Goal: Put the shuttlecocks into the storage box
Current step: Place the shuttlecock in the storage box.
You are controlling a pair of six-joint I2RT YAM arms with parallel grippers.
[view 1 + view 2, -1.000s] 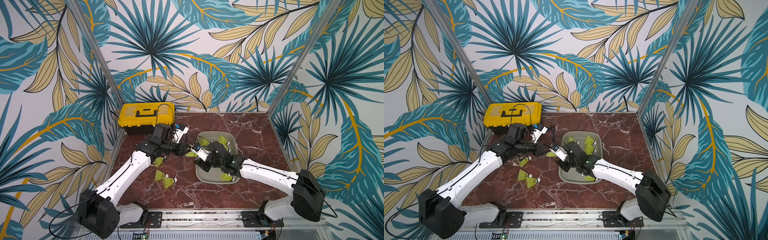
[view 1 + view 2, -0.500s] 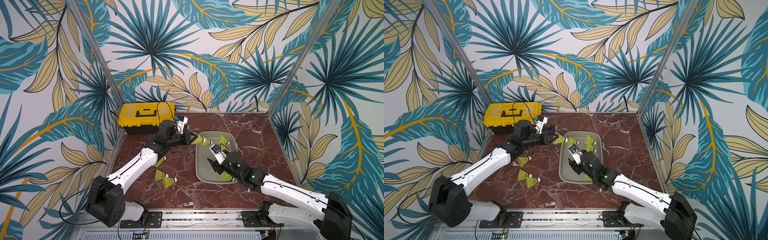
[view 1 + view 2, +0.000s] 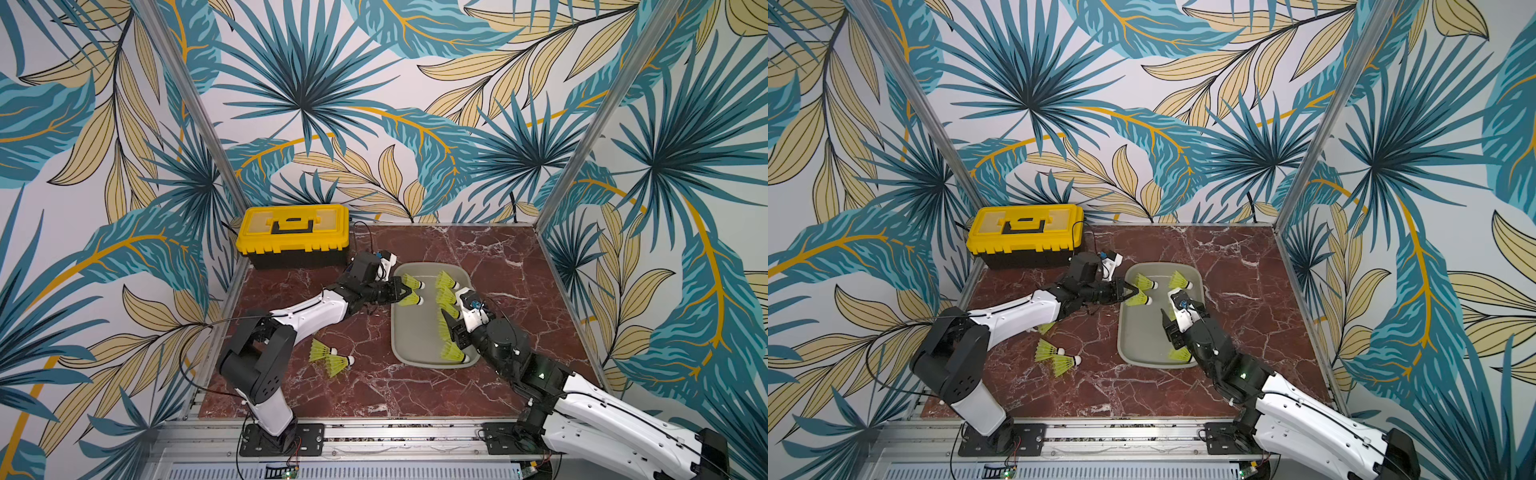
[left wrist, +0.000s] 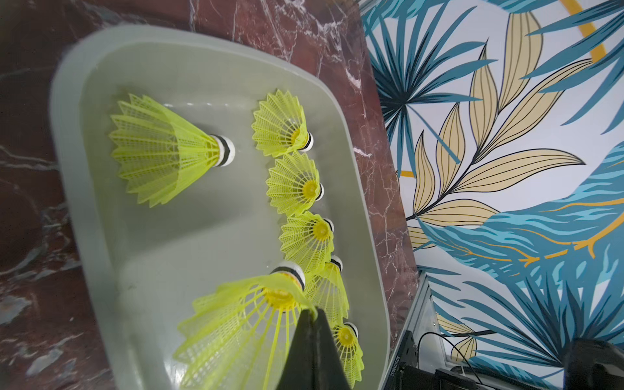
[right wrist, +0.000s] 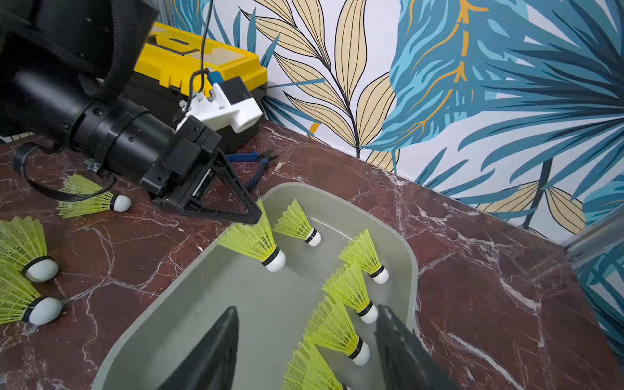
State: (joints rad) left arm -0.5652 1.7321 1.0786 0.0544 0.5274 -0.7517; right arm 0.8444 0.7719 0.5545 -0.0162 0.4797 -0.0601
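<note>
The storage box (image 3: 393, 328), a shallow grey tray, sits near the middle of the red marble table (image 3: 490, 266). Six shuttlecocks (image 4: 162, 148) lie inside it. One is alone on its side toward the far end, and five form a row (image 4: 293, 184) along the wall nearest the right arm, skirts overlapping. A seventh shuttlecock (image 5: 256, 241) hangs over the tray's left rim with its white tip pointing down into the tray (whether that tip touches the floor cannot be told). The left gripper (image 5: 254, 217) has it, jaws clamped together on the edge of the yellow skirt. The right gripper (image 5: 307, 314) hovers low over the near half of the tray. Its jaws are spread wide and grasp nothing, and part of the row runs beneath the gap. Three more shuttlecocks remain on the marble left of the tray. Two of them (image 3: 320, 349) lie touching side by side. The third (image 5: 89, 201) lies apart from them, partly under the left arm in the top right view and hidden by it in the top left view. A yellow-lidded black toolbox (image 3: 293, 232) stands closed in the table's far left corner. Blue-handled cutters (image 5: 251, 160) lie on the marble just beside it, between it and the tray. Leaf-patterned walls (image 3: 374, 104) enclose the table on three sides.
</note>
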